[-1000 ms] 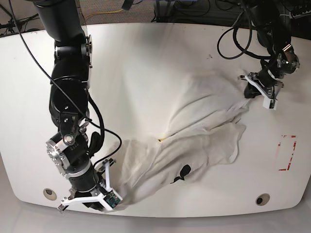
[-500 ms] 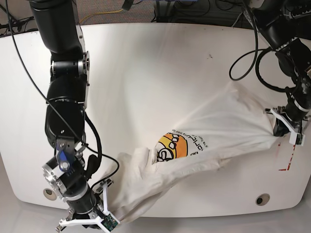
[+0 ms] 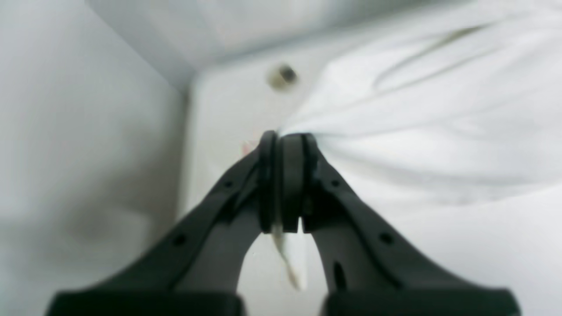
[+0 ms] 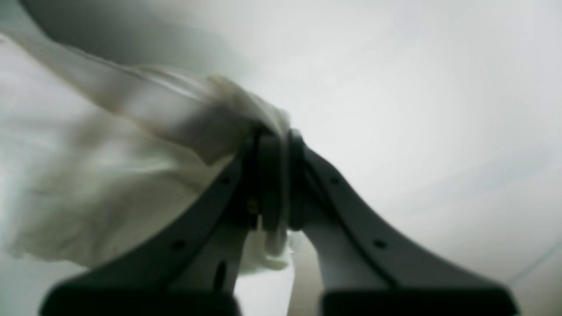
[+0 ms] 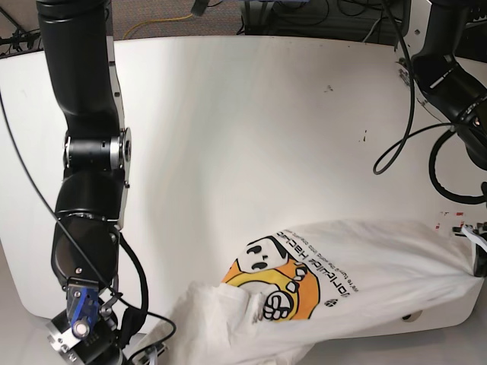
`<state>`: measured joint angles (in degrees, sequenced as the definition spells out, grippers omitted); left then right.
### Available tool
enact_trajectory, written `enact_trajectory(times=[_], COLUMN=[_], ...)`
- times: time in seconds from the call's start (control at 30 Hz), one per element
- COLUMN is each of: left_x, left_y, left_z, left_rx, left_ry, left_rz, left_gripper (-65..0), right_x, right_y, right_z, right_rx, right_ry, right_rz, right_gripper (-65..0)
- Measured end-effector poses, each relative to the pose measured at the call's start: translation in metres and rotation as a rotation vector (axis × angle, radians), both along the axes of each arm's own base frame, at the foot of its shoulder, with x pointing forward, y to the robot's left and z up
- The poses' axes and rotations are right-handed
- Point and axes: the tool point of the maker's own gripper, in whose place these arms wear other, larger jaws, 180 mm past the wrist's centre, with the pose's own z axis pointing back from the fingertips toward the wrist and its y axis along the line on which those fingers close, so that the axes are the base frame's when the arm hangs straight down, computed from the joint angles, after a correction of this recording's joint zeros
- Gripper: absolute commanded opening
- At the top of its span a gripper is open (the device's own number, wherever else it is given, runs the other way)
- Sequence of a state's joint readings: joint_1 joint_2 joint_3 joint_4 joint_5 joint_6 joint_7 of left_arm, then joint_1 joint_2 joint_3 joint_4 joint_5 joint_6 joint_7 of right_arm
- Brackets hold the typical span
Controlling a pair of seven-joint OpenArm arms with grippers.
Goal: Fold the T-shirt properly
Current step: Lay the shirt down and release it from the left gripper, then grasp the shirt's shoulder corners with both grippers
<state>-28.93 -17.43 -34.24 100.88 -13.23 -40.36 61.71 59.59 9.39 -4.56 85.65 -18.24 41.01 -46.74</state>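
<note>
Now the T-shirt (image 5: 358,262) hangs stretched above the bench's (image 5: 228,114) near edge, left tool (image 3: 285,184) and right tool (image 4: 274,180) each pinching its cloth.

Bright even light, soft shadows, both wrist views blurred, base view sharp

White rounded table (image 5: 251,129), grey carpet behind (image 5: 152,15), yellow cable (image 5: 163,20), tangled black cables (image 5: 319,11)
</note>
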Motion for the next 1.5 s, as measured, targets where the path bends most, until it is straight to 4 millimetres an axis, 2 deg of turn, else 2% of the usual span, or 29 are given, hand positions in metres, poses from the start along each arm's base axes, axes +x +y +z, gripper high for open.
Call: enact_trajectory(times=[0.13, 0.2, 0.33, 0.4, 0.47, 0.53, 0.6, 0.67, 0.73, 0.9, 0.97, 1.07, 1.27, 1.33, 1.37, 1.5], left_x=[0.005, 0.003, 0.005, 0.006, 0.001, -0.009, -0.017, -0.025, -0.038, -0.074, -0.085, -0.107, -0.138, -0.14, -0.14, -0.142], left_y=[0.008, 0.01, 0.008, -0.001, -0.011, -0.019, -0.018, -0.018, -0.019, -0.017, -0.021, -0.022, -0.04, -0.047, -0.054, -0.073], left_z=[0.04, 0.048, 0.054, 0.048, 0.035, 0.01, -0.017, -0.037, -0.051, -0.111, -0.126, -0.153, -0.188, -0.193, -0.197, -0.207], left_rx=[0.024, 0.05, 0.146, 0.172, 0.191, 0.195, 0.197, 0.2, 0.221, 0.226, 0.214, 0.213, 0.167, 0.147, 0.126, 0.05], left_ry=[-0.09, -0.098, -0.061, -0.043, -0.022, 0.032, 0.106, 0.161, 0.194, 0.374, 0.409, 0.485, 0.523, 0.522, 0.519, 0.504], left_rz=[0.017, 0.014, -0.009, -0.034, -0.065, -0.089, -0.088, -0.088, -0.091, -0.099, -0.118, -0.134, -0.214, -0.222, -0.229, -0.237], left_gripper=[-65.0, -65.0, -65.0, -65.0, -65.0, -65.0, -65.0, -65.0, -65.0, -65.0, -65.0, -65.0, -65.0, -60.1, -55.6, -31.0], right_x=[-0.001, -0.006, -0.014, -0.019, -0.026, -0.034, -0.039, -0.048, -0.062, -0.092, -0.104, -0.128, -0.162, -0.169, -0.171, -0.18], right_y=[-0.001, -0.005, -0.023, -0.03, -0.041, -0.055, -0.064, -0.071, -0.075, -0.096, -0.101, -0.112, -0.127, -0.127, -0.126, -0.12], right_z=[0.029, 0.033, 0.029, 0.016, -0.004, -0.038, -0.067, -0.108, -0.134, -0.197, -0.217, -0.257, -0.299, -0.309, -0.311, -0.324], right_rx=[0.0, -0.007, 0.006, 0.028, 0.036, 0.049, 0.076, 0.088, 0.111, 0.169, 0.21, 0.264, 0.338, 0.344, 0.344, 0.353], right_ry=[-0.053, -0.055, -0.054, -0.047, -0.016, 0.045, 0.102, 0.182, 0.218, 0.343, 0.374, 0.491, 0.591, 0.615, 0.619, 0.65], right_rz=[-0.003, -0.031, -0.075, -0.09, -0.13, -0.169, -0.186, -0.217, -0.239, -0.316, -0.348, -0.418, -0.521, -0.531, -0.531, -0.523], right_gripper=[-65.0, -65.0, -65.0, -65.0, -65.0, -65.0, -65.0, -65.0, -65.0, -65.0, -65.0, -65.0, -65.0, -65.0, -65.0, -65.0])
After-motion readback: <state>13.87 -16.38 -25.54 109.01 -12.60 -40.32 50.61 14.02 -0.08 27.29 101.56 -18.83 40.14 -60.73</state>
